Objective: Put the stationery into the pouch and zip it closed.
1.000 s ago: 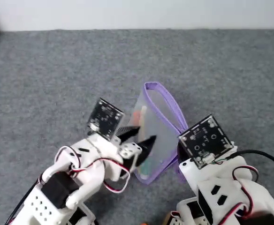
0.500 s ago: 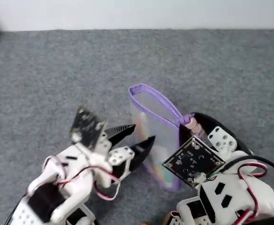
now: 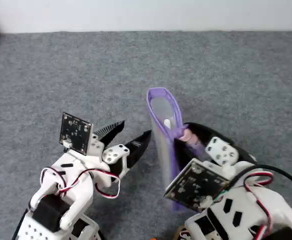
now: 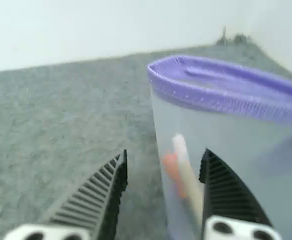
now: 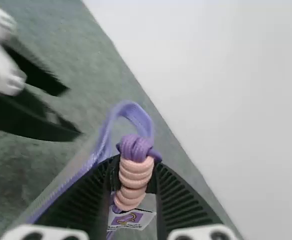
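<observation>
Grey table (image 3: 236, 70) runs wide here, a broad band of it between the action and the white wall (image 3: 146, 15) along the far edge. The pouch (image 3: 162, 107) stands upright at centre, its purple zip edge (image 4: 226, 85) on top (translucent sides, so you see right in). Left gripper (image 3: 136, 127) sits just left of the pouch, fingers spread wide, nothing between them, its right tip close to the pouch wall. Right gripper (image 3: 190, 132), on the pouch's right side, is pinched tight on the zip pull (image 5: 133, 175), a pink coil under a purple knot. Inside the pouch, the stationery (image 4: 178, 170): an orange piece and a white one.
</observation>
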{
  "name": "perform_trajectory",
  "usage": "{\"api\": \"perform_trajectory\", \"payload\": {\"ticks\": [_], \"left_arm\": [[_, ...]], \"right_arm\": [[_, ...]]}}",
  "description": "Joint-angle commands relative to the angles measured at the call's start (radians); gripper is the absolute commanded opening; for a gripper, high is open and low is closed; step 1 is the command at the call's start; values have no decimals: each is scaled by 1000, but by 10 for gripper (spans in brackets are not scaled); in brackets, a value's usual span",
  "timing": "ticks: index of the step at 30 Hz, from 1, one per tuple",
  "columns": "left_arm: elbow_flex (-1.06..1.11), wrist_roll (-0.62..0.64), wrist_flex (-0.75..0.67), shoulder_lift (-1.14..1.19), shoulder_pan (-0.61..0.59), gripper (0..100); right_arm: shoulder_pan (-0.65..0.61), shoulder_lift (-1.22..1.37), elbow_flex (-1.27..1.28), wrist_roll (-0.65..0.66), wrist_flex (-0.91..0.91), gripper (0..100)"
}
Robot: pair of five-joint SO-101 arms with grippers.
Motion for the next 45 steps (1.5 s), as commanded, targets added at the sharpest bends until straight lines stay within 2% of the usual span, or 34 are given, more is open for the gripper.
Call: {"api": "perform_trajectory", "payload": {"ticks": [1, 8, 15, 20, 23, 26, 29, 34, 45], "left_arm": [[-12, -23, -89, 18, -17, 231], [-214, -26, 17, 49, -100, 231], [-378, -112, 265, -29, -126, 231], [-438, -153, 365, -87, -124, 231], [-489, -153, 416, -89, -107, 231], [-503, -149, 448, -87, -3, 231], [-441, -147, 431, -86, 61, 231], [-283, -147, 302, -87, 66, 231], [-197, -146, 129, 37, 68, 231]], "right_arm": [[-41, 1, 26, 12, -93, 8], [-44, -1, 195, 12, -288, 8], [-44, -4, 232, 9, -302, 8], [-44, -8, 232, 8, -297, 8], [-44, -8, 232, 8, -297, 8], [-45, -8, 232, 9, -300, 8], [-45, -10, 230, 6, -294, 8], [-45, -10, 230, 5, -294, 8], [-45, -10, 230, 5, -292, 8]]}}
